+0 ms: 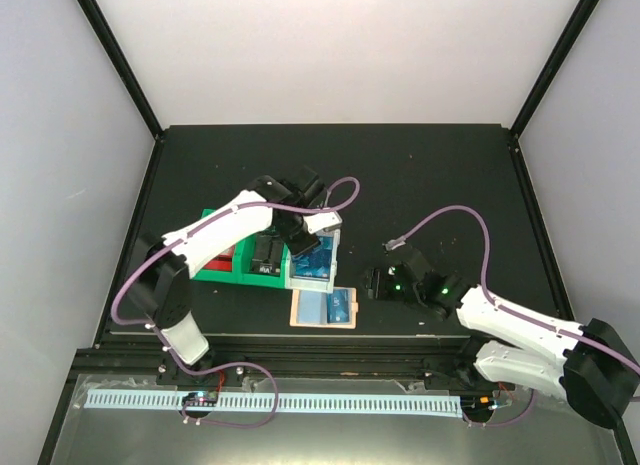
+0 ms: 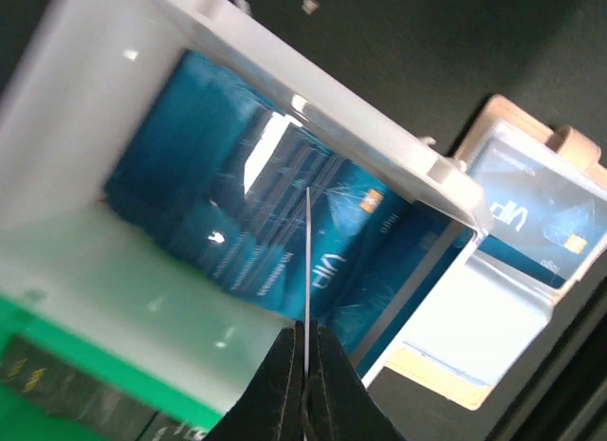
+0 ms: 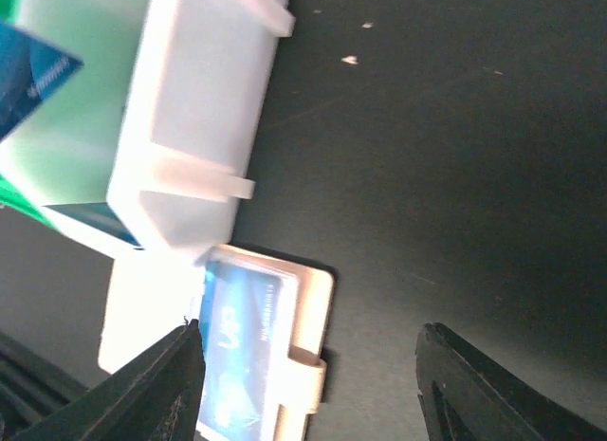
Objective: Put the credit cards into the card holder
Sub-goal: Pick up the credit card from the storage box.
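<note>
The credit cards [image 2: 237,223] lie stacked in the white bin [image 2: 332,109], just right of the green bin [image 1: 215,270]. The left tool [image 2: 306,351] hangs over them, its fingers pinched together on a single card [image 2: 307,261] seen edge-on. Just near of the white bin, the card holder [image 1: 323,308] lies open on the worktop [image 1: 450,175] with a blue card [image 1: 340,307] inside. To its right the right tool [image 1: 378,283] is spread wide, holding nothing.
</note>
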Robot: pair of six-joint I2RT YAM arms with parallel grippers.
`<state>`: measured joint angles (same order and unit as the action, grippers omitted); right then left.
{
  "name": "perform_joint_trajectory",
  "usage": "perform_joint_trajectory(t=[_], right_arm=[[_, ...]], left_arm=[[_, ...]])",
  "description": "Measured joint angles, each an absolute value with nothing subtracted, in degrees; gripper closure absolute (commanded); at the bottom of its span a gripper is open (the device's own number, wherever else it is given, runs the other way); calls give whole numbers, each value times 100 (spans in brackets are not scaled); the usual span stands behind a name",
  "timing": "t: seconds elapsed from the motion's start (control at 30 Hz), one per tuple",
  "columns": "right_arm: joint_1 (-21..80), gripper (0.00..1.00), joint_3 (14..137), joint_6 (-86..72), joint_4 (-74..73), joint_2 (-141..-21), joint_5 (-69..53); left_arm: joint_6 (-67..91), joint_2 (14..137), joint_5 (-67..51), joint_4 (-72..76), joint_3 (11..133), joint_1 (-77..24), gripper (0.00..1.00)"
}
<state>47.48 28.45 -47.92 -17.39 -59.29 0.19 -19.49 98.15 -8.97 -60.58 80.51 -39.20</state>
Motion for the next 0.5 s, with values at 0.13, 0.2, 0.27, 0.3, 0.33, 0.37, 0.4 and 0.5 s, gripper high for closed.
perform_joint_trajectory(t=[0.13, 0.2, 0.27, 0.3, 0.33, 0.37, 0.4, 0.5], right_arm=[[4925, 38, 2884, -4571, -1507, -5994, -169], [5172, 38, 3011, -4458, -1500, -6198, -134], [5470, 39, 3203, -4333, -1525, -6517, -84], [5612, 40, 3345, -4259, -1549, -6729, -40], [5717, 41, 3461, -4204, -1549, -6923, -16], [5828, 41, 3597, -4150, -1584, -7122, 12], [5940, 42, 3771, -4086, -1616, -7384, 56], [6158, 44, 4211, -3968, -1697, -8060, 189]], left_arm=[[-1459, 9218, -521, -5712, 7979, -3920, 98], [-1120, 8844, -401, -5413, 7793, -3918, 99], [-633, 8385, -259, -5070, 7448, -3918, 98], [-399, 8173, -187, -4904, 7258, -3911, 98], [-154, 7964, -117, -4770, 7057, -3907, 98], [75, 7747, -62, -4646, 6862, -3903, 98], [336, 7485, -30, -4534, 6639, -3892, 98], [888, 6879, -21, -4309, 6265, -3841, 98]])
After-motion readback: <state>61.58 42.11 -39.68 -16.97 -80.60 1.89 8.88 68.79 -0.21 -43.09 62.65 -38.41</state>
